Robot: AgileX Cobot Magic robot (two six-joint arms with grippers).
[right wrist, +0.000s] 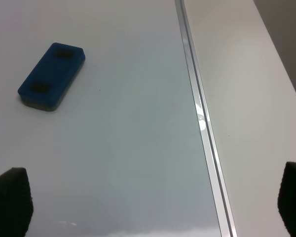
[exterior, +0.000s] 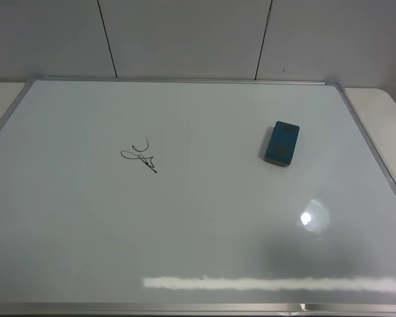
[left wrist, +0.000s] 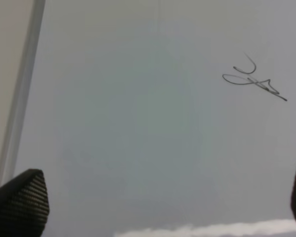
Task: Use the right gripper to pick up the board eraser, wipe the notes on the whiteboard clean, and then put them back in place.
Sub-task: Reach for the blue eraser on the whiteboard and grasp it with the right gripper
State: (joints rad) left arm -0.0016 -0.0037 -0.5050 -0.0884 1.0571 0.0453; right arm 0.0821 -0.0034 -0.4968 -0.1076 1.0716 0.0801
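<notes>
**Exterior high view: one eraser lies flat on the board, both claws spread and empty**

We see one board eraser (exterior: 280,142), a small teal-blue rounded block with two darker rectangular patches on its top face. It lies flat on the right half of the whiteboard (exterior: 198,231), near the silver frame (exterior: 373,148) on that side. We count one set of notes (exterior: 140,156), a thin black scribble of loops with a tail, left of the middle and well apart from the eraser. There is one whiteboard, glossy white, resting on a pale table (exterior: 383,112).

In the right wrist view the right gripper (right wrist: 152,200) shows two black fingers (right wrist: 10,200) spread wide with nothing between them. The eraser (right wrist: 52,75) sits ahead of them, well apart, untouched and outside the gap. It is nearer the finger over the board than the one over the table (right wrist: 251,123).

In the left wrist view the left gripper (left wrist: 160,197) is likewise spread and empty, with the notes (left wrist: 254,81) ahead of it.
</notes>
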